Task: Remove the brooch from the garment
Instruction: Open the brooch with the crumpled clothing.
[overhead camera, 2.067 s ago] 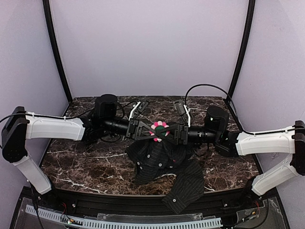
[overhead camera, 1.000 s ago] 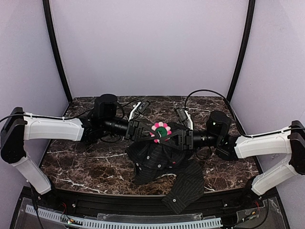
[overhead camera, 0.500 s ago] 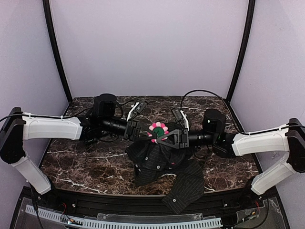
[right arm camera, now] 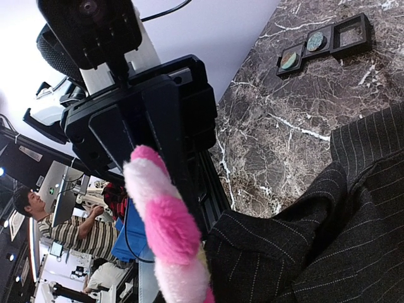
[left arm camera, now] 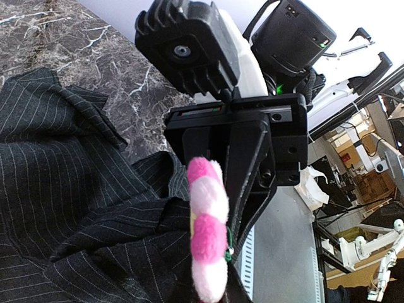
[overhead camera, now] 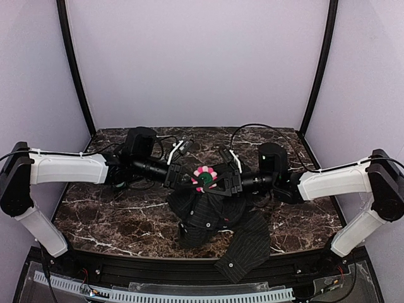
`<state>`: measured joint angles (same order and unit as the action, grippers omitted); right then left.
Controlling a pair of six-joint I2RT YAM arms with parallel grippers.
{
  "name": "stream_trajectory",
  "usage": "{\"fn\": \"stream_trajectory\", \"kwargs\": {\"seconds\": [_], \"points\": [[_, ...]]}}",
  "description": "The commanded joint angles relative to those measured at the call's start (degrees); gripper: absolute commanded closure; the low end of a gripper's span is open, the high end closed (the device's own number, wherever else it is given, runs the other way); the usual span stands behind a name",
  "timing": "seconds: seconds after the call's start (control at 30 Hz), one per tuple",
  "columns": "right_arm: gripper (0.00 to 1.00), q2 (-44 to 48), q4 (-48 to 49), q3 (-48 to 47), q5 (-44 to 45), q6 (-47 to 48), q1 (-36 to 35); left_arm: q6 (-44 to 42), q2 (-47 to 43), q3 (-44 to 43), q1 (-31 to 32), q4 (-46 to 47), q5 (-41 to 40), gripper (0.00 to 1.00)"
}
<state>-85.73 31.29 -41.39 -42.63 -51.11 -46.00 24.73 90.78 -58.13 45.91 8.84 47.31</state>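
The brooch (overhead camera: pixel 205 178), a flower of pink and pale petals round a green centre, sits on a raised fold of the black pinstriped garment (overhead camera: pixel 214 218). My left gripper (overhead camera: pixel 188 180) and right gripper (overhead camera: pixel 213 184) meet at it from opposite sides. The left wrist view shows the brooch (left arm camera: pixel 207 233) edge-on, with the garment (left arm camera: pixel 69 189) to its left and the right gripper (left arm camera: pixel 243 164) facing it. The right wrist view shows the brooch (right arm camera: pixel 165 227) edge-on before the left gripper (right arm camera: pixel 145 126). The brooch and cloth hide both sets of fingertips.
Three small black square trays (right arm camera: pixel 323 43) lie in a row on the dark marble table (overhead camera: pixel 113 214) beyond the garment. A sleeve (overhead camera: pixel 243 252) hangs over the table's front edge. Cables (overhead camera: pixel 252 129) loop behind the arms. Lilac walls enclose the table.
My right arm drew back to the right, then came back left to the brooch. The brooch and the raised fold shifted slightly left and down. My left arm barely moved.
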Motion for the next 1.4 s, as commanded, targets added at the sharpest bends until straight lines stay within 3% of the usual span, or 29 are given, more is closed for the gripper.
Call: {"fn": "stream_trajectory", "kwargs": {"seconds": [0.0, 0.33, 0.7, 0.8, 0.93, 1.0, 1.37], "points": [[0.98, -3.82, -5.60, -1.16, 7.47, -3.17, 2.73, -2.44, -2.62, -3.18, 3.31, 0.04, 4.85, 0.99], [0.89, -6.84, -8.20, -6.10, 2.55, 4.24, 3.02, -4.68, -0.94, -4.91, 4.61, -4.00, 5.69, 0.99], [0.73, -1.31, -11.40, -6.70, 1.80, 12.38, 3.00, -4.91, 0.83, -4.94, 4.53, -5.35, 6.20, 0.99], [0.61, 1.43, -10.17, -5.09, 0.36, 13.43, 3.02, -3.99, 1.36, -4.16, 3.83, -4.74, 5.74, 0.99], [0.37, 6.80, -8.20, -1.79, 0.72, 14.22, 3.10, -0.44, 1.15, -1.82, 1.42, -0.50, 6.45, 0.99], [0.32, 8.56, -8.10, -0.90, 0.95, 14.87, 3.15, 1.02, 0.89, -1.23, 0.92, 2.18, 7.59, 0.99], [0.27, 9.70, -10.23, 1.03, -2.42, 18.86, 2.36, 3.51, 1.52, -2.39, 0.41, 2.67, 10.01, 0.99]]}}
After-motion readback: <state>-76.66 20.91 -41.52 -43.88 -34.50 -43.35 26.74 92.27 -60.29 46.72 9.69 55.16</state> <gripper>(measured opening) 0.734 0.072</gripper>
